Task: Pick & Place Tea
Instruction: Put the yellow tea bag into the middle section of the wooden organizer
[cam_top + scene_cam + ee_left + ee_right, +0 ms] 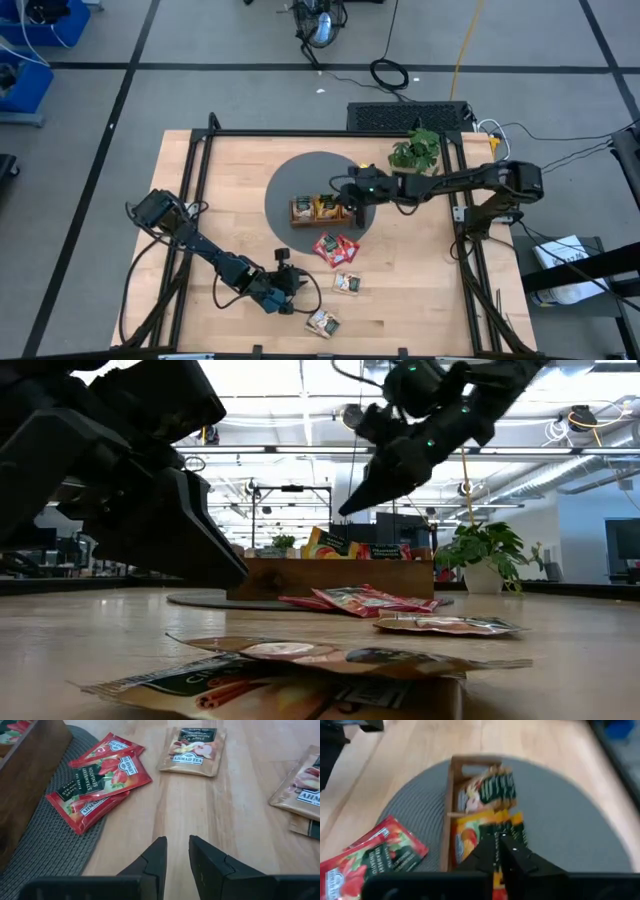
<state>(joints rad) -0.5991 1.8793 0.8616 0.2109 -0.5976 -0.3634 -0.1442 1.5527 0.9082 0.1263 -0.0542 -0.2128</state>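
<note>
A: Where do we find the right gripper (352, 207)?

B: Over the wooden tray (297, 212), which sits on the round grey mat (290, 175). In the right wrist view its fingers (512, 854) are pressed together or nearly so, and we see nothing between them. Just below them lie the orange-yellow sachets (470, 837) in one compartment, with the dark green sachets (496, 789) in the compartment beyond.

A: From table height, does it touch the tray?

B: No. There the gripper tip (352, 507) hangs above the tray (330, 576), clear of the sachets standing in it.

A: And the left gripper (291, 290)?

B: Low over the bare wood at the near side of the table (420, 290). Its fingers (152, 862) stand a narrow gap apart with nothing held; only tabletop shows between them.

A: Where is the loose tea?

B: Three red strawberry sachets (102, 777) overlap at the mat's edge, partly on the mat (45, 845) and partly on the wood, just beside the tray. A tan cinnamon-and-apple sachet (192, 750) lies flat on the wood near them, apart from the reds. Another tan pair (322, 322) lies at the table's near edge, just beside the left gripper. A potted plant (416, 151) stands at the far right of the table.
</note>
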